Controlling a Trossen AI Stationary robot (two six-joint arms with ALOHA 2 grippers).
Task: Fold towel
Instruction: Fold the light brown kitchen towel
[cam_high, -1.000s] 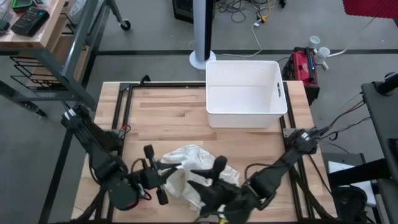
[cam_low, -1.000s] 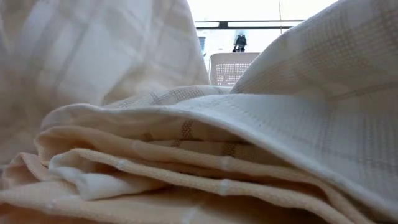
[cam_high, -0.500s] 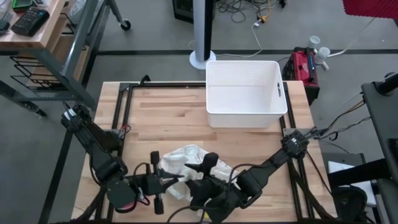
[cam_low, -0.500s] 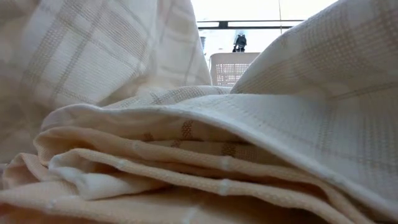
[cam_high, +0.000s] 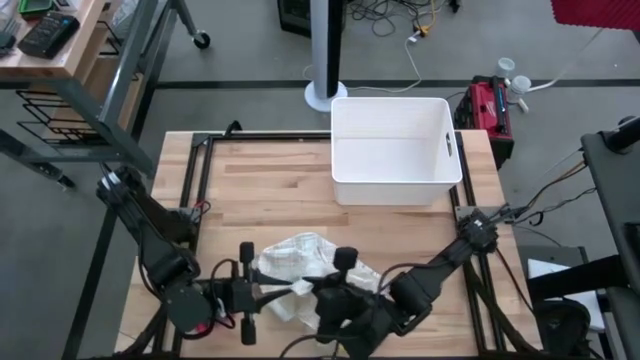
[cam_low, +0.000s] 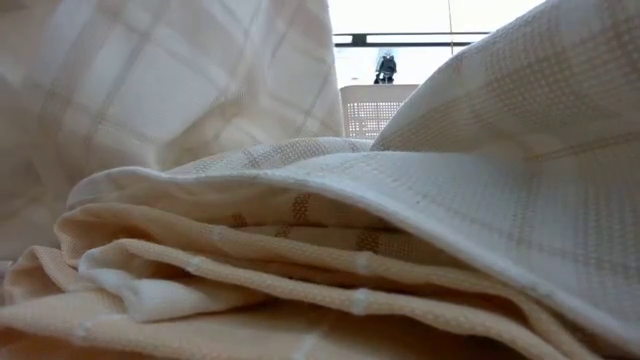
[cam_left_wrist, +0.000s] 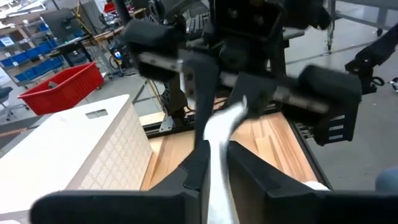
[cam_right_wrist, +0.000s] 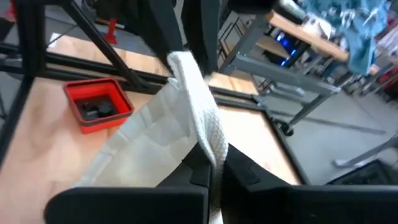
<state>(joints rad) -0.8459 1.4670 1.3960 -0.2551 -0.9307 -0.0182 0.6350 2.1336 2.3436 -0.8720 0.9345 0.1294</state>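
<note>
right end effector (cam_high: 322, 293) moved left | both pinch towel (cam_high: 300, 262) | left end effector (cam_high: 272, 293) raised, facing it

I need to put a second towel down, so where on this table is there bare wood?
Bare wood runs left of the white bin, across the table's far-left part, and in a strip between bin and towel. The near edge is crowded: the left hand and right hand both pinch the bunched towel there.

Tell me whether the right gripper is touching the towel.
Touching. The right wrist view shows the right gripper shut on a fold of the towel running between its fingers.
</note>
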